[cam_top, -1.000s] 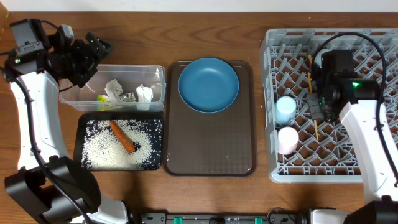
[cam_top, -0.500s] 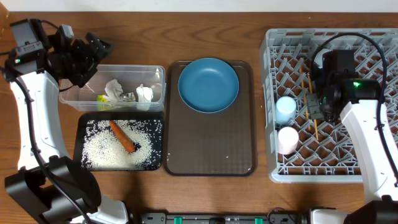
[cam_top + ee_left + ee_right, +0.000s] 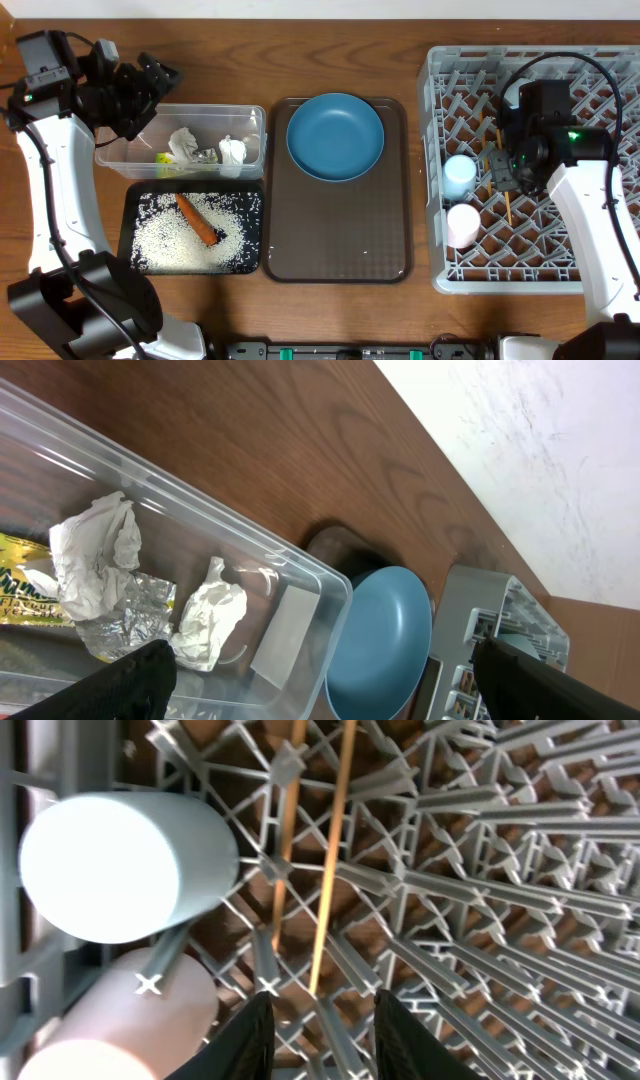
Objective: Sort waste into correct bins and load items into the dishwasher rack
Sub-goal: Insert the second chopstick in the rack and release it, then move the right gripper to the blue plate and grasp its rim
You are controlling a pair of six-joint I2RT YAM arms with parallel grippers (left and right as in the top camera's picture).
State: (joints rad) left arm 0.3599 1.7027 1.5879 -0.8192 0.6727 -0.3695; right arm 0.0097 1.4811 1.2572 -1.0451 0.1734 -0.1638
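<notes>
Over the grey lattice rack (image 3: pixel 480 890), right pincer (image 3: pixel 322 1020) hangs part-open, empty — wooden chopsticks (image 3: pixel 334 840) beneath.

A brown wooden table (image 3: pixel 330 50) holds, left to right, a clear tub (image 3: pixel 215 107) with a black tray (image 3: pixel 128 200) nearer, a brown serving tray (image 3: pixel 335 225), and a grey rack (image 3: pixel 500 282).

Soft, even light is falling from above onto the table (image 3: pixel 330 55), and faint, short shadows are lying beside the clear tub (image 3: pixel 215 108). The blue plate (image 3: pixel 335 136) is giving off just a dull sheen. In the left wrist view the white wall (image 3: pixel 540 450) is washing out bright, the tub's rim is glinting, and the left fingers (image 3: pixel 125 685) are showing dark and blurred at the near corners. In the right wrist view the light-blue cup (image 3: pixel 115 870) is blowing out almost white, the rack (image 3: pixel 450 885) ribs are bowing toward the edges, and the right fingers (image 3: pixel 240 1040) are looking dark and out of focus.
</notes>
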